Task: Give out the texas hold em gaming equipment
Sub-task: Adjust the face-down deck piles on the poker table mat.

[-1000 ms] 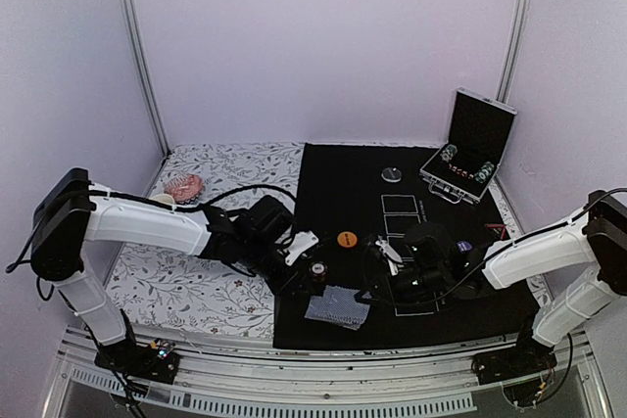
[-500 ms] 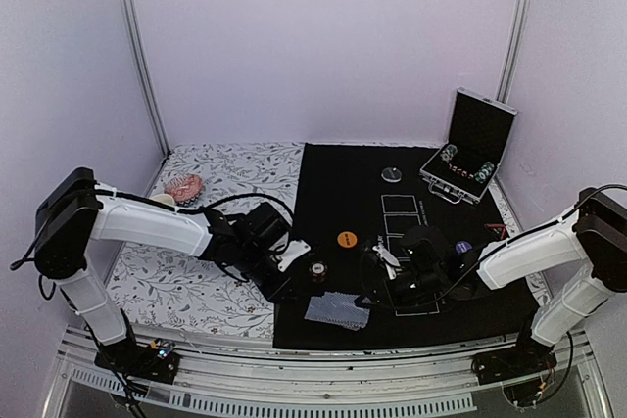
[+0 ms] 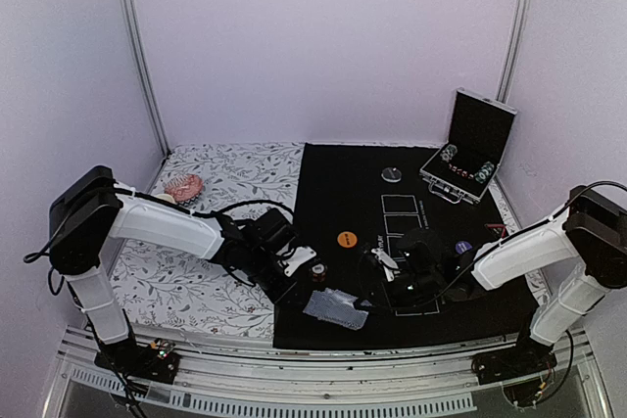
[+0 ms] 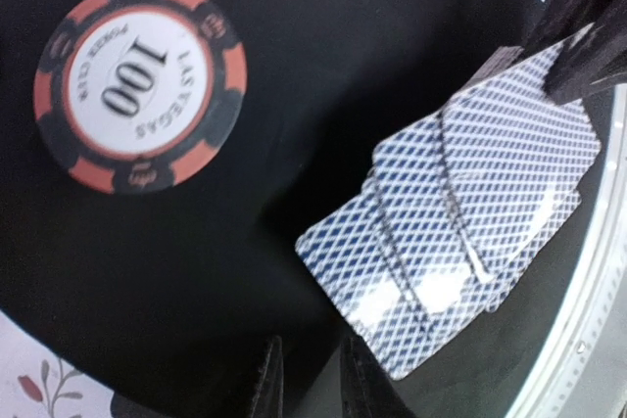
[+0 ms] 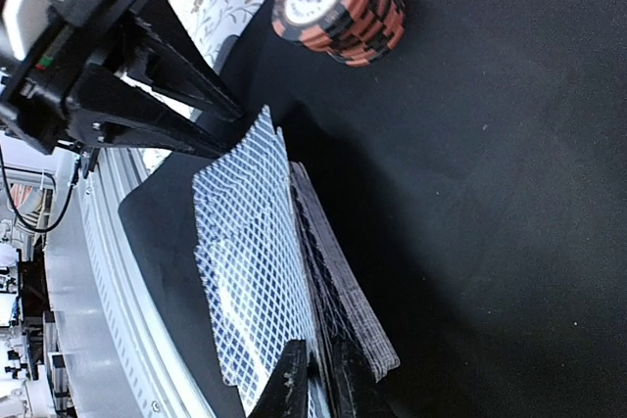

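Grey-blue-backed playing cards [image 3: 336, 308] lie fanned on the black mat [image 3: 431, 212] near its front edge. My right gripper [image 5: 318, 379] is shut on the right end of the cards [image 5: 250, 261], whose top card is lifted off the pile. A stack of orange-and-black striped poker chips [image 3: 318, 273] stands just left of and behind the cards. The top chip [image 4: 137, 85] reads 100. My left gripper [image 4: 309, 384] is partly open and holds nothing. It hovers low beside the chip stack [image 5: 338, 7] and the cards [image 4: 460, 193].
An orange disc [image 3: 346, 239], a silver disc [image 3: 392, 174], a purple disc [image 3: 464, 247] and a red triangle [image 3: 495, 230] lie on the mat. An open silver-edged case [image 3: 478, 124] with chips stands at the back right. A pink round object [image 3: 183, 186] sits on the floral cloth at left.
My left gripper sits beside the chip stack. My right gripper has moved left and down onto the cards' right end, tilting the top card up.
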Tool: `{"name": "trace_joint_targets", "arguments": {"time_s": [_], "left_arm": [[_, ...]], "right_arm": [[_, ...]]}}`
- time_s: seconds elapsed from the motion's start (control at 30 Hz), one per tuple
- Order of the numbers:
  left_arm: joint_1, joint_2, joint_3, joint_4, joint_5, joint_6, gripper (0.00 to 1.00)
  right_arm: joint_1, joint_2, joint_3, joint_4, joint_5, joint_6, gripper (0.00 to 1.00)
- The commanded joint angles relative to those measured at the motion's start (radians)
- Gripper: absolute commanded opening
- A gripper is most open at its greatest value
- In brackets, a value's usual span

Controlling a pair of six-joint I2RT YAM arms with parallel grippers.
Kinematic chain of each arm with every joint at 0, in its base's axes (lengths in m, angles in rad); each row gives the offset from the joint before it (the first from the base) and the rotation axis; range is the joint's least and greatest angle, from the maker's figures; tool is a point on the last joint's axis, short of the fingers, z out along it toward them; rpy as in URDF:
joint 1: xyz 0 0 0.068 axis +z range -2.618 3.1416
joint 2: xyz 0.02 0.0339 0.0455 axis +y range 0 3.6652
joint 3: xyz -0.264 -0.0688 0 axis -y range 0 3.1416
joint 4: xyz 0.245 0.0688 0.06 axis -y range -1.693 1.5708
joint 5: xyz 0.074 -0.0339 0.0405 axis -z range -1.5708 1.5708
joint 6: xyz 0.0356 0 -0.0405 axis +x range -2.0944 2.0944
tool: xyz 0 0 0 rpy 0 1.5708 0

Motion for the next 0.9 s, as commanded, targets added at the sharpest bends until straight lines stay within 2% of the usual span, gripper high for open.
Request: {"name": "trace_joint_targets", "arguments": {"time_s": [0.0, 0.2, 0.4, 0.53, 0.7, 0.87], "left_arm": [[-0.024, 0.049, 0.028, 0.014, 0.016, 0.006, 0.23], [-0.031, 0.051, 0.036, 0.015, 0.026, 0.011, 0.23], [-0.033, 0.056, 0.045, 0.015, 0.029, 0.019, 0.23], [-0.033, 0.057, 0.05, 0.02, 0.029, 0.025, 0.23], [-0.036, 0.062, 0.051, 0.02, 0.03, 0.031, 0.23], [-0.038, 0.062, 0.048, 0.022, 0.03, 0.036, 0.23]], "right_arm": [[-0.003, 0.045, 0.034, 0.004, 0.013, 0.014, 0.14], [-0.002, 0.036, 0.053, -0.032, 0.051, 0.039, 0.28], [-0.002, 0.007, 0.087, -0.096, 0.079, 0.025, 0.38], [-0.002, 0.002, 0.115, -0.166, 0.111, 0.008, 0.5], [-0.001, -0.017, 0.136, -0.22, 0.145, -0.002, 0.59], [-0.001, -0.082, 0.145, -0.312, 0.237, 0.049, 0.63]]}}
